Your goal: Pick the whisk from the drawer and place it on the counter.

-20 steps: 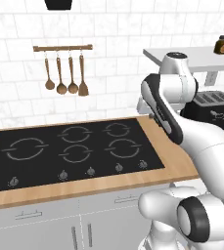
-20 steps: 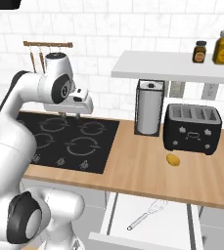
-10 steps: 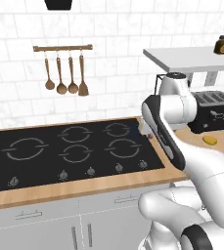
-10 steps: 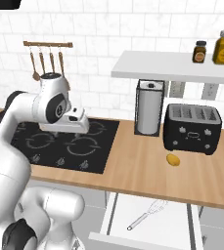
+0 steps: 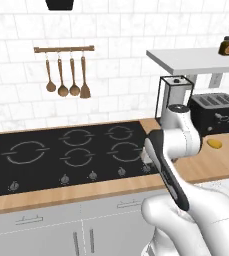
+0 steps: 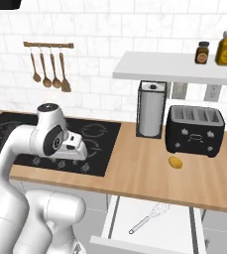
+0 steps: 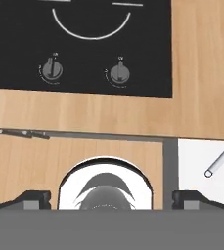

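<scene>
Drawer (image 6: 115, 218): pulled open at the bottom of the right base view; wide, shallow, smooth white inside, low white walls.
Whisk (image 6: 147, 219): lying flat on the drawer floor, lower middle of the right base view; thin straight silvery handle, small bulb of pale wires at its upper right end, faint. In the hand view its tube-like handle end (image 7: 220, 161) shows at the right edge on white.
Gripper (image 7: 111, 197): two dark finger tips at the bottom corners of the hand view, spread wide apart, with nothing between them; it holds nothing.
Arm: glossy white shells with dark joints. In the right base view it rises from the lower left and bends over the counter's front edge, the hand (image 6: 74, 148) low above the cooktop's knobs. In the left base view the wrist stands right of centre.
Counter (image 6: 149, 173): long light-brown wood with visible grain, flat, square-edged.
Cooktop (image 5: 71, 155): flat black glass, thin white burner rings, a row of small round knobs along the front.
Yellow lump (image 6: 175, 162): small, rounded, on the wood just in front of the toaster.
Toaster (image 6: 194, 130): black, boxy, glossy, slots on top, right of centre.
Paper towel roll (image 6: 151, 116): white cylinder in a dark upright frame, left of the toaster.
Spoons (image 5: 65, 76): brown wood, hanging from a rail, upper left.
Shelf (image 6: 174, 69): white slab, upper right, bearing two amber jars (image 6: 217, 49).
Wall: glossy white tiles.
</scene>
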Tool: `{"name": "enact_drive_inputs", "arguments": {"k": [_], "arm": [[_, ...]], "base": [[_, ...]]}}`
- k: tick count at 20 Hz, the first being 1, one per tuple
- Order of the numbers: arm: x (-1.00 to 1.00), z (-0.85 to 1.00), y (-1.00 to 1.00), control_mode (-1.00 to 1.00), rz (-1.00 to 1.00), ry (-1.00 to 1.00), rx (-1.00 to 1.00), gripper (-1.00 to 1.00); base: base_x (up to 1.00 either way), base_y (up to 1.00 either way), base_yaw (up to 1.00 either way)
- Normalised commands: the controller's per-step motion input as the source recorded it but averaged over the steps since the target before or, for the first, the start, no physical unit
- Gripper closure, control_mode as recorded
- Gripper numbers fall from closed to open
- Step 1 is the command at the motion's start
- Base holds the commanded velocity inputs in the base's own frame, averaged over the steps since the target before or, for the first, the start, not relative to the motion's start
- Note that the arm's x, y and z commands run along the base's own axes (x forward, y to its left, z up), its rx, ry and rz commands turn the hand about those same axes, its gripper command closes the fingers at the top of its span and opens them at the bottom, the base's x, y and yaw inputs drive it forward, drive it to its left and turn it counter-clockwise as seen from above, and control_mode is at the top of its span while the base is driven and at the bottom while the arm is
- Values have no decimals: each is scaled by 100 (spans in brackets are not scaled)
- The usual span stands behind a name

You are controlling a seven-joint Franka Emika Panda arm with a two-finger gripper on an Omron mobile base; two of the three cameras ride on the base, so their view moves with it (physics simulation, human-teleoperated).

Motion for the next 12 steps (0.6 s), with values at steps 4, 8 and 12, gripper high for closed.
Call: {"name": "enact_drive_inputs", "arguments": {"k": [4,8,12], "arm": [[0,0,0,100,0,0,0,-100],[0,0,0,100,0,0,0,-100],[0,0,0,100,0,0,0,-100]], "base": [[-28,8,-4],[-36,6,-13],[-33,23,-21]]}}
